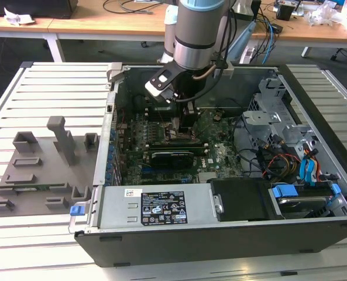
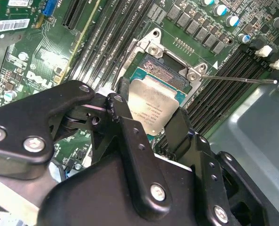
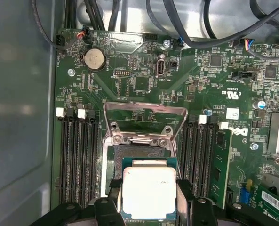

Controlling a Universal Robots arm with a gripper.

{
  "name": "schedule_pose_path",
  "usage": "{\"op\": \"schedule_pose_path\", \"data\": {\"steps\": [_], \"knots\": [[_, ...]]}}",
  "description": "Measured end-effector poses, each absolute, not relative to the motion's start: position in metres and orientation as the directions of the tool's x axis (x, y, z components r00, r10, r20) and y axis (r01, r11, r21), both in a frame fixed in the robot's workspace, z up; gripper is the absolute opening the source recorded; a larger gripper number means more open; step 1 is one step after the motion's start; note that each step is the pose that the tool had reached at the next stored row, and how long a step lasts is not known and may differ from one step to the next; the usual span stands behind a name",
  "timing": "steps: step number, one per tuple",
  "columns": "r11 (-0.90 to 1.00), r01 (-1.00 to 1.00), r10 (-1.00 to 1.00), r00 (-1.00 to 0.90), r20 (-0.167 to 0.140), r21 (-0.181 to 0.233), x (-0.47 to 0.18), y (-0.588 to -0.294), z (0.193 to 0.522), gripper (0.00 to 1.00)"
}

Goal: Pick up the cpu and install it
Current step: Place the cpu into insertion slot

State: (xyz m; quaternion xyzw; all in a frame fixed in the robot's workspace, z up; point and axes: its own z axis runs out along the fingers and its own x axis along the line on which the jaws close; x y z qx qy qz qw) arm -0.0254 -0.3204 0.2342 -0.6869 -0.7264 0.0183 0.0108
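1. First wrist view, nearest the camera: the gripper (image 3: 148, 197) is closed to the chip's width. Its two black fingers (image 3: 112, 188) press on opposite edges of the cpu (image 3: 148, 188), holding it flat with the silvery lid up.
2. The cpu hangs over the near part of the socket (image 3: 130, 153), and a strip of the dark contact field lies uncovered beyond its far edge. I cannot tell whether its underside touches the socket.
3. The step in hand looks like seating the chip. To do it well, the green rim should be square to the socket walls and centred before any downward travel, then brought straight down with no sideways slide. The contacts would probably bend under a scrape.
4. Just beyond, the metal load plate (image 3: 146, 115) stands raised on its hinge. In the second wrist view the thin retention lever (image 2: 238, 80) juts out to one side, apart from the chip. The chip should be kept level so that its far edge does not catch the plate.
5. Memory slots (image 3: 78, 155) flank the socket on both sides, near the fingers, so there seems to be little room to spread them.
6. Farther off, a coin cell (image 3: 94, 59) and black cables (image 3: 177, 19) sit at the motherboard's far edge, well apart from the work.
7. In the exterior view the arm (image 1: 199, 29) reaches down into the open computer case (image 1: 220, 240). A grey fixture tray (image 1: 38, 170) lies well apart on the exterior view's left.
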Motion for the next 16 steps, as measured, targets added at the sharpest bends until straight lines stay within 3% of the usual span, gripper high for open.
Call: {"op": "schedule_pose_path", "data": {"steps": [16], "knots": [[0.053,0.998,0.999,-0.053,-0.01,-0.042,-0.0253,-0.3183,0.2253,0.55]]}}
